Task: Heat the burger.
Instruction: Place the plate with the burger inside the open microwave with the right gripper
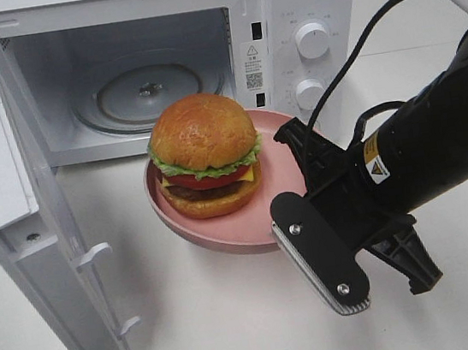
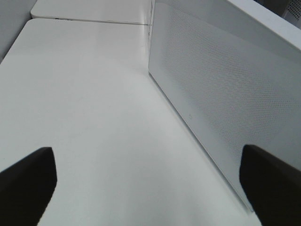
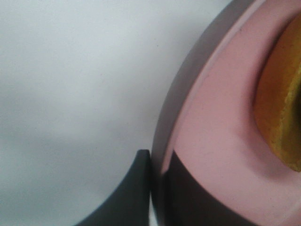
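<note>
The burger, with golden bun, lettuce, cheese and dark patty, sits on a round pink plate just in front of the microwave's open cavity. My right gripper is shut on the plate's near right rim. The right wrist view shows its fingers pinching the pink plate edge, with the burger's bun just inside. My left gripper is out of the high view. Its dark fingertips stand wide apart over bare table with nothing between them.
The white microwave stands at the back, its glass turntable bare. Its door swings open to the left toward the table's front. A white dotted-mesh panel runs beside my left gripper. A black cable trails from the right arm.
</note>
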You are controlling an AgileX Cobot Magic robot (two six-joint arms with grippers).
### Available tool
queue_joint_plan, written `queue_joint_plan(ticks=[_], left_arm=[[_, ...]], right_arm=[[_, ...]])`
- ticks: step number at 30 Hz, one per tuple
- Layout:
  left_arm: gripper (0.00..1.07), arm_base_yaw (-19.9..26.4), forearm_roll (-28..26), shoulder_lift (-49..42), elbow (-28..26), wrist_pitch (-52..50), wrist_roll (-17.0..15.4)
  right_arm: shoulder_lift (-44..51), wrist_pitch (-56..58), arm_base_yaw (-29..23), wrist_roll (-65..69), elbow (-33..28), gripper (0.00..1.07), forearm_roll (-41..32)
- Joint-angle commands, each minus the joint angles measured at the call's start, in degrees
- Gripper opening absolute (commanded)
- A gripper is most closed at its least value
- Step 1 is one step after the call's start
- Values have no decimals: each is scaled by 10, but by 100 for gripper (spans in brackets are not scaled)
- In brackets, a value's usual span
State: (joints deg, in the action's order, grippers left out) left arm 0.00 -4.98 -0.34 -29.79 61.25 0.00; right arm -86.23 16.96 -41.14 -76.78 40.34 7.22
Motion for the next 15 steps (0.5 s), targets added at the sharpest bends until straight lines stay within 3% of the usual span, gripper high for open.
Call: queue_joint_plan(ticks=[1,15], left_arm=[[98,1,-2,-9,1,1,0],[98,1,-2,-9,1,1,0]], right_arm=[[9,-59,3,-6,9,0,9],[-53,-67,3,3,63,0,9]])
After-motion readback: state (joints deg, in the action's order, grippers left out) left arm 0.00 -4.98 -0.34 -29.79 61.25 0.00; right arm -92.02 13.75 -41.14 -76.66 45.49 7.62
